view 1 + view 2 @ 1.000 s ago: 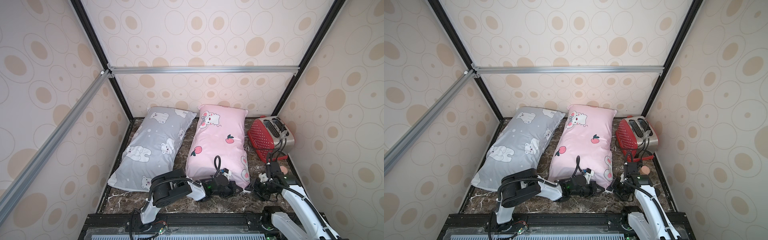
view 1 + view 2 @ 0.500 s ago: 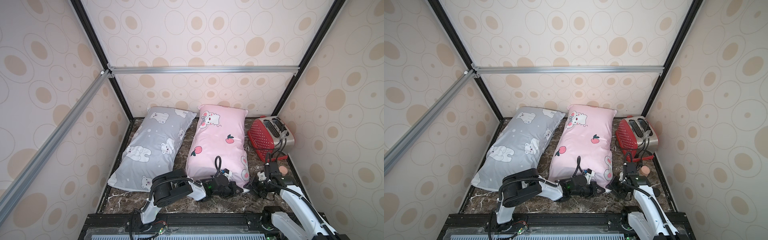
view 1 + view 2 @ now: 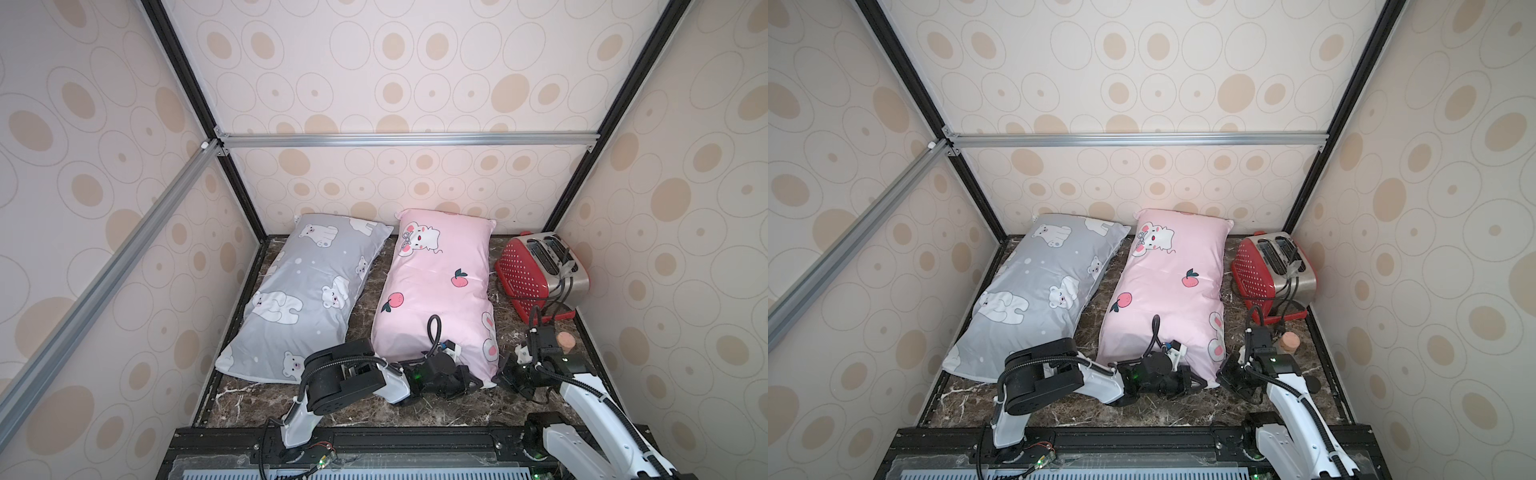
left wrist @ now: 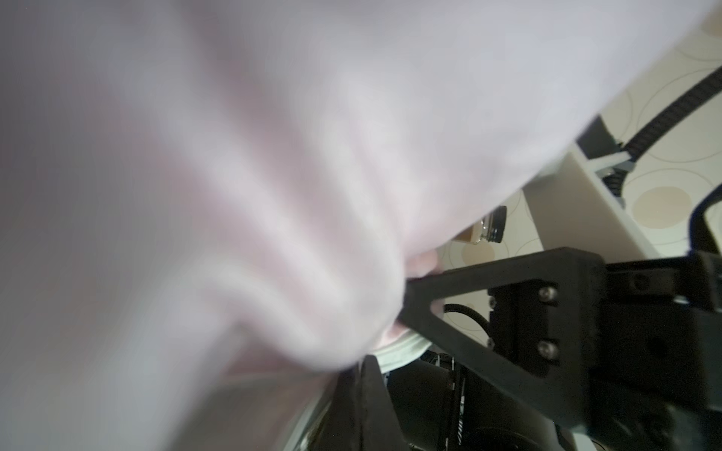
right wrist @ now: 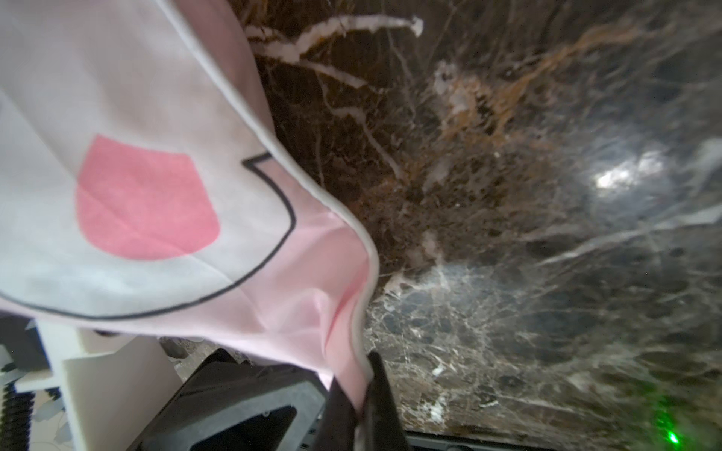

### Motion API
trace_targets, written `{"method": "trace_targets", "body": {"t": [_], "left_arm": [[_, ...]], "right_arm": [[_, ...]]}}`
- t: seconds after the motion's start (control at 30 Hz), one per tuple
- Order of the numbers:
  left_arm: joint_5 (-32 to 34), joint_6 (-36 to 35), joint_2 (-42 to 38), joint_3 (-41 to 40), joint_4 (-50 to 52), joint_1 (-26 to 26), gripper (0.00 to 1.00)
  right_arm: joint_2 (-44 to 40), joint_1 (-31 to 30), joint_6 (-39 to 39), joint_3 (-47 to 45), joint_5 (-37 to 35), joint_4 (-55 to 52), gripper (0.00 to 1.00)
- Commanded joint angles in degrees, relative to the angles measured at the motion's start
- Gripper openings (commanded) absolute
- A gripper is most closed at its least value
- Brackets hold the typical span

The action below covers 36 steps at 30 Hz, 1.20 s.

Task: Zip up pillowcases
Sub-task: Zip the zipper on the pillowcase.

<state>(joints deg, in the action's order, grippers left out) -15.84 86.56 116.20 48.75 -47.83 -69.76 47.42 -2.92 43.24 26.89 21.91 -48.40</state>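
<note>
The right pincer (image 5: pixel 361 394) is closed tight on the corner of the pink pillowcase (image 5: pixel 164 117). In its wrist view the white-piped edge runs down into the two black jaws, which stand pressed together with the pink cloth pinched between them. In both top views this pincer (image 3: pixel 505 372) (image 3: pixel 1225 372) sits at the lower right of the frame, at the near right corner of the pink pillowcase (image 3: pixel 436 291) (image 3: pixel 1167 291). The left pincer (image 3: pixel 469 380) (image 3: pixel 1196 380) lies low at the bottom centre, pointing right along the same near edge, just beside the right one. Its wrist view is blurred, but pale pink cloth bunches into folds that gather at the tip of a black triangular finger (image 4: pixel 469 289). The left pincer (image 4: pixel 385 336) is closed on that gathered hem. The pink pillowcase lies lengthwise in the middle of the marble tabletop (image 3: pixel 361 407), its cartoon mouse at the far end. Its near end is under both arms. The grey pillowcase (image 3: pixel 303 291) (image 3: pixel 1034 291) with polar bears lies to its left, angled slightly, apart from it and touched by neither pincer. A red polka-dot toaster (image 3: pixel 536 274) (image 3: pixel 1266 270) stands at the right, near the pink one's far half.
</note>
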Motion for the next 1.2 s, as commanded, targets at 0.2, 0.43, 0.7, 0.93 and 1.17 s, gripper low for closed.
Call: {"method": "trace_targets", "body": {"t": [0.2,0.43,0.7,0.93,1.17], "left_arm": [[7.17,-0.09,-4.90,-6.13,10.37,1.54,0.00],[9.44,-2.72,-10.13,-10.06,16.79,4.00,0.00],[13.53,-9.27,-23.27,-17.65,34.98,9.39,0.00],[16.23,-17.27,-33.02,-21.09,53.92,15.08,0.00],[24.18,-22.57,-45.63,-21.59,73.23,20.10,0.00]], "right_arm": [[-1.07,-0.13,-0.44,2.49,-2.96,-3.54,0.00],[-1.00,-0.07,-1.47,4.67,-5.00,-5.15,0.00],[-0.14,-0.09,-3.12,7.37,-8.45,-7.37,0.00],[0.24,-0.04,-3.60,8.54,-10.21,-8.55,0.00],[0.74,0.00,-2.67,8.78,-12.02,-9.25,0.00]]}}
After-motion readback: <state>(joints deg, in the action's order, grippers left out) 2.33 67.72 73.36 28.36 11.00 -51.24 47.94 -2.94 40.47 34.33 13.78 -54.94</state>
